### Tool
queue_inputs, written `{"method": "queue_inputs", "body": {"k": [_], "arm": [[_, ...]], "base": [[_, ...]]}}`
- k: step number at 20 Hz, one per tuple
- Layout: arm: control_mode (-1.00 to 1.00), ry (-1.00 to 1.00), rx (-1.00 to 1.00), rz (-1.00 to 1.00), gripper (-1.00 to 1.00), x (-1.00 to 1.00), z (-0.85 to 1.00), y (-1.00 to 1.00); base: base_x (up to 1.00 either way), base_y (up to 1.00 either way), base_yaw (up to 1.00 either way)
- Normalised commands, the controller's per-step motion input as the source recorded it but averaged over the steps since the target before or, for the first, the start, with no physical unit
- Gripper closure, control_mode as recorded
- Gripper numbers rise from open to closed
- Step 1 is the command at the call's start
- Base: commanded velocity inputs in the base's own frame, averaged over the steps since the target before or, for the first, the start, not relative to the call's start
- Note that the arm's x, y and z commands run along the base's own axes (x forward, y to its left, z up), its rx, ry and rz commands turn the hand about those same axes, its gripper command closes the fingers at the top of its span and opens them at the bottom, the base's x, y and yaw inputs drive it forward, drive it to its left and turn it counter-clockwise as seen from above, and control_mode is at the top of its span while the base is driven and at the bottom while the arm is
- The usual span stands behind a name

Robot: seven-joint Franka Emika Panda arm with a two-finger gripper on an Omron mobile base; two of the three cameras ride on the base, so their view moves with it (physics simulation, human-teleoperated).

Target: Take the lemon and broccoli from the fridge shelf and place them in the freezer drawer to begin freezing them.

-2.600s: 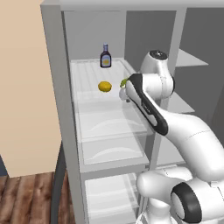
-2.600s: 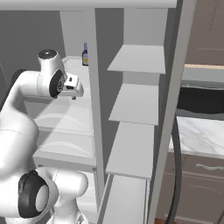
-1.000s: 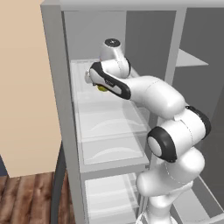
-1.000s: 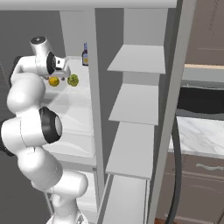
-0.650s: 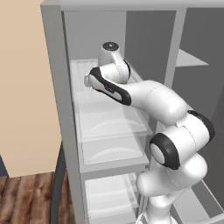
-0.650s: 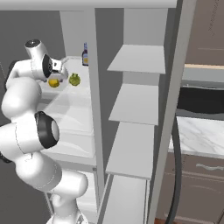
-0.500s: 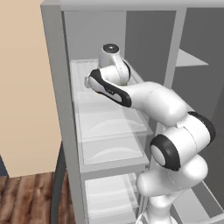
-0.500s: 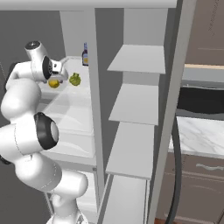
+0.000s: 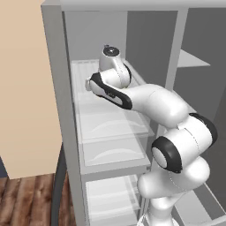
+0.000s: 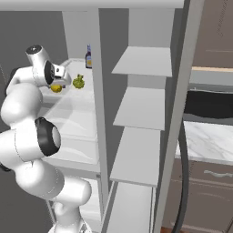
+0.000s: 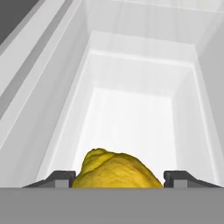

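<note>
My gripper has the small bumpy yellow lemon between its dark fingertips above the ribbed whitish fridge shelf; whether they clamp it, I cannot tell. The green broccoli floret sits just beside it.

The shelf is a whitish translucent panel with a low raised rim, set inside the fridge. 3 things lie on it: the lemon toward the front, the broccoli just beside it, and a dark bottle upright at the back. In the hand view the lemon sits between the dark fingertips.
</note>
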Motion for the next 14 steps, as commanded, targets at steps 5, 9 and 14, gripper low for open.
{"method": "queue_inputs", "body": {"k": [5, 9, 14], "arm": [[-1.0, 0.0, 0.0, 0.04, 1.0, -0.08, -0.12, 0.0], [-1.0, -0.03, 0.01, 0.02, 1.0, -0.47, 0.06, -0.07], [-1.0, -0.1, 0.0, 0.02, 1.0, -0.76, 0.04, -0.12]], "base": [[0.0, 0.0, 0.0], [0.0, 0.0, 0.0], [0.0, 0.0, 0.0]]}}
